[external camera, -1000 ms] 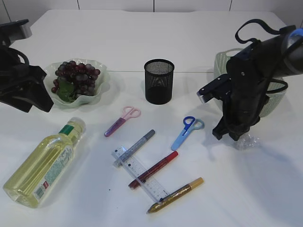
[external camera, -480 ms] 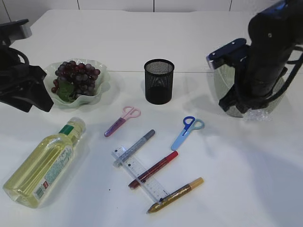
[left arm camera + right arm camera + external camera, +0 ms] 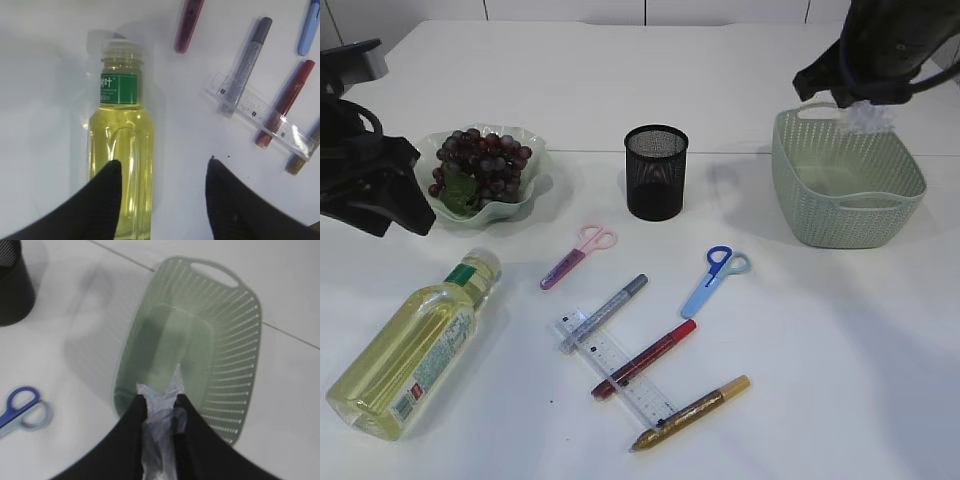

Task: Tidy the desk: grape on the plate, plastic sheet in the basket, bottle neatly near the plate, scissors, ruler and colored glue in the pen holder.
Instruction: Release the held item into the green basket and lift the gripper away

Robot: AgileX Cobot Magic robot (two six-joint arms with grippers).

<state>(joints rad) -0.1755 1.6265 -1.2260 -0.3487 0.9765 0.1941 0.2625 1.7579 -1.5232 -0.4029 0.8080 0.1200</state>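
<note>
Exterior view: I see my right gripper (image 3: 161, 405) pinching the plastic sheet (image 3: 162, 407) above the green basket (image 3: 847, 195); left gripper (image 3: 162, 187) spread over the oil bottle (image 3: 120, 150) lying on the white desk (image 3: 840, 350).

White desk surface (image 3: 880, 330), a seam line across it (towards the back), pale wall panels (image 3: 565, 10)

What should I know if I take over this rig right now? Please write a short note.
Right gripper: shut on the plastic sheet, held over the basket, not yet dropped.
Left gripper: jaws open above the lying bottle, holding nothing.
Done: grapes on the plate.
Left: release the sheet; stand the bottle near the plate; put the pink scissors, blue scissors, ruler and three glue pens in the empty pen holder.
</note>
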